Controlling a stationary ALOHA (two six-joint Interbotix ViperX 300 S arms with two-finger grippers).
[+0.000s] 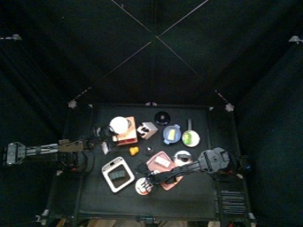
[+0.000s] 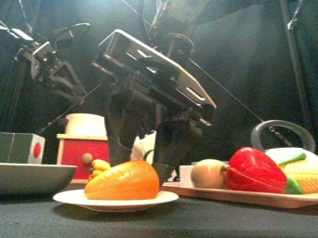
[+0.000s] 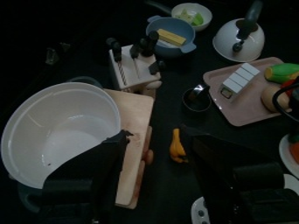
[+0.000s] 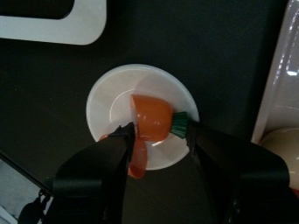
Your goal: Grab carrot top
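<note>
In the front view, the nearest thing is one orange carrot [image 2: 122, 181]. It lies on one small white plate [image 2: 87, 200] at the lower middle of the frame. To its right sits one pink tray [image 2: 211, 195] with one red pepper [image 2: 255, 170], one brown round thing [image 2: 209, 173] and one piece of corn [image 2: 298, 173]. At the lower left there is one white bowl [image 2: 32, 175]. Behind it stand one green and red block [image 2: 19, 147] and one red and white box [image 2: 84, 149].

The right fingers [image 4: 162, 133] hang over the carrot [image 4: 149, 122] in the middle of the right wrist view. One finger stands on each side of the carrot, set wide apart. I cannot tell if they touch it. The carrot's green top [image 4: 180, 129] pokes out just beside one finger, near the plate's edge.

Farther back on the worktop [image 1: 89, 133], in the top view, the left arm [image 1: 48, 153] rests at the left side. In its own view the left fingers [image 3: 158, 157] stand apart and hold nothing. One kettle [image 3: 243, 35] and two little bowls [image 3: 170, 39] sit at the top of that frame.
</note>
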